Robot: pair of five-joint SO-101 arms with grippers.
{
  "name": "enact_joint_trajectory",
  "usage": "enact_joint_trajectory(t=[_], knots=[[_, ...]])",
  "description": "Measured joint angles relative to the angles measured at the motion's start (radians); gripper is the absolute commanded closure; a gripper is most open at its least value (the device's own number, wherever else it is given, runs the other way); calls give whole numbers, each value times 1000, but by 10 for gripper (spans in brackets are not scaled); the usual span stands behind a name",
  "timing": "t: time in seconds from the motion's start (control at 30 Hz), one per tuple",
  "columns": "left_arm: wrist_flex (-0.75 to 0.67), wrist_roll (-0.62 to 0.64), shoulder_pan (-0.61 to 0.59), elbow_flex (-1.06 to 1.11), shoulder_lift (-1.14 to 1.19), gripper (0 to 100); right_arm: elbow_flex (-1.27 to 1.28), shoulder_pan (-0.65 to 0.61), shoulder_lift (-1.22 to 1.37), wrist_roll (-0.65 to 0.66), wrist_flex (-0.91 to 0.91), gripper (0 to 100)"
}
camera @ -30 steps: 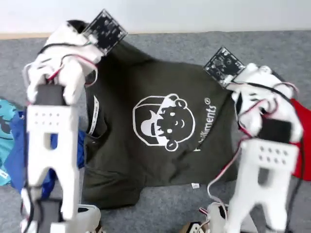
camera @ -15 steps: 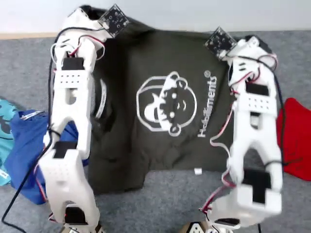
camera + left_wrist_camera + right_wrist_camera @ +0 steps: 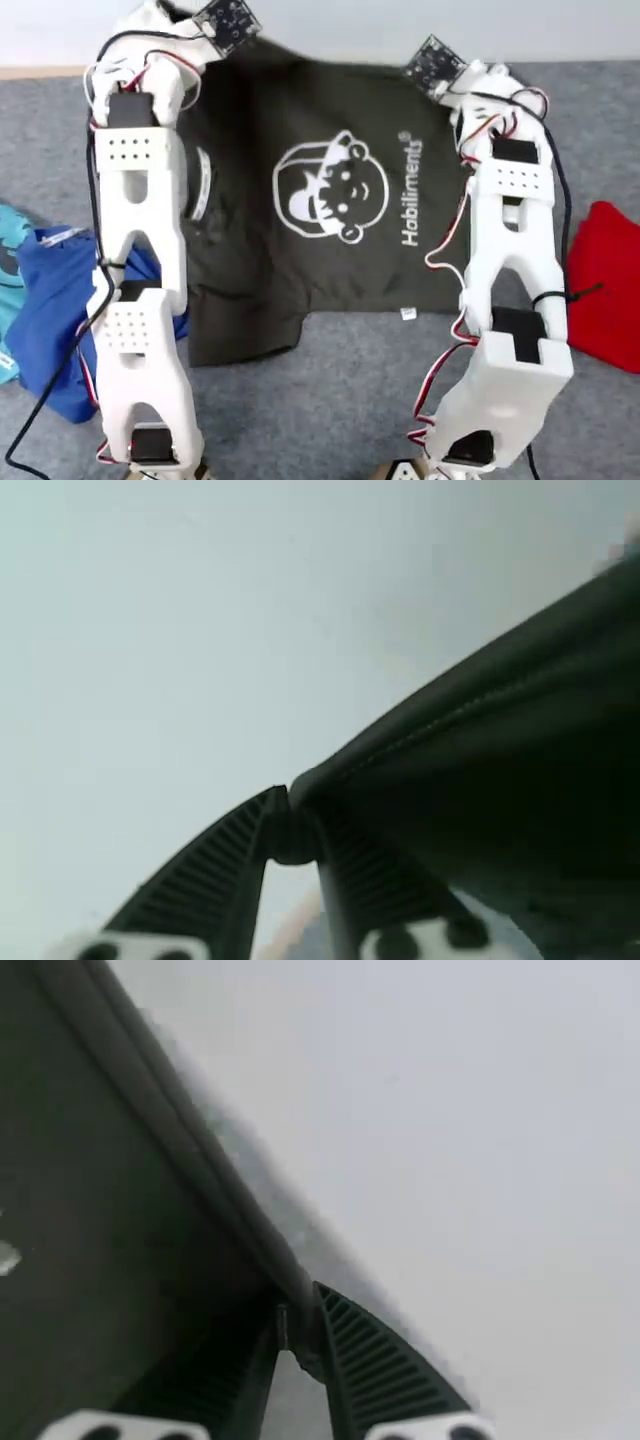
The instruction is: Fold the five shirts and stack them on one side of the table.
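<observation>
4 shirts (image 3: 260,120), 2 arms (image 3: 140,200)

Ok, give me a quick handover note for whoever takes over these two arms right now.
Left gripper: shut on the dark green shirt at its far edge.
Right gripper: shut on the same shirt's far edge.
The shirt is spread print up over the grey table.
Blue shirt and teal shirt lie bunched beside the left arm, red shirt beside the right.
Done: nothing folded or stacked.
Left: fold each, stack on one side.
</observation>
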Motion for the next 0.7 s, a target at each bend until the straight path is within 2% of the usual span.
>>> enact_joint_trajectory(t=[0.33,0.53,0.7], knots=[[684,-68,0,-161,-2,994,0,0,-83,2,506,988],[738,-89,-37,-87,-6,995,0,0,-106,2,709,988],[738,-150,-38,184,-138,995,0,0,-106,2,842,987]])
